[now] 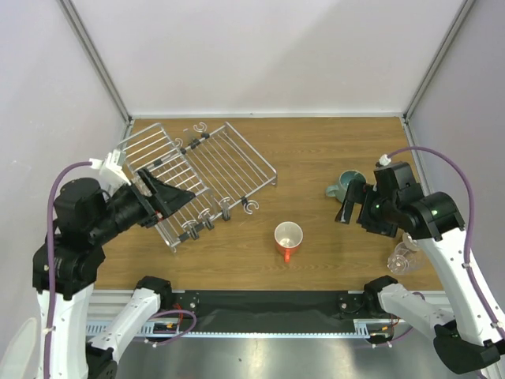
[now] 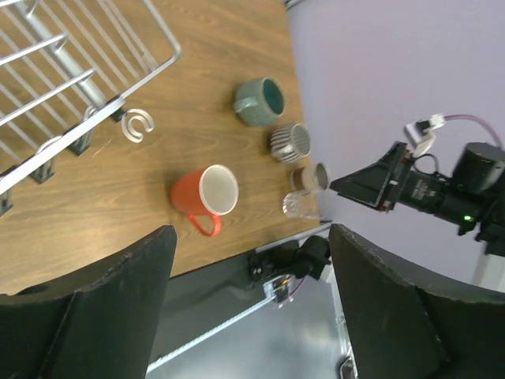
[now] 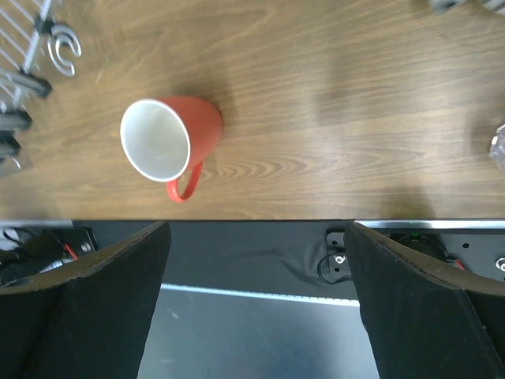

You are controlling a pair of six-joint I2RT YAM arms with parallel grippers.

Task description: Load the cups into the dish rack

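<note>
Both the left claw (image 2: 248,304) and right claw (image 3: 256,304) hung wide, empty; red mug (image 1: 288,237) stood upright right of the dish rack (image 1: 197,170), apart from it; a pinch across its rim, clear of the handle, looked safest.

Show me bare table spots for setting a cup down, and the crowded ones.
Widest bare wood lies between the dish rack and teal mug, behind the red mug. Also bare: near edge right of the red mug. Crowded: the right edge, where teal mug, white ribbed mug, metal cup and clear glass cluster.
</note>
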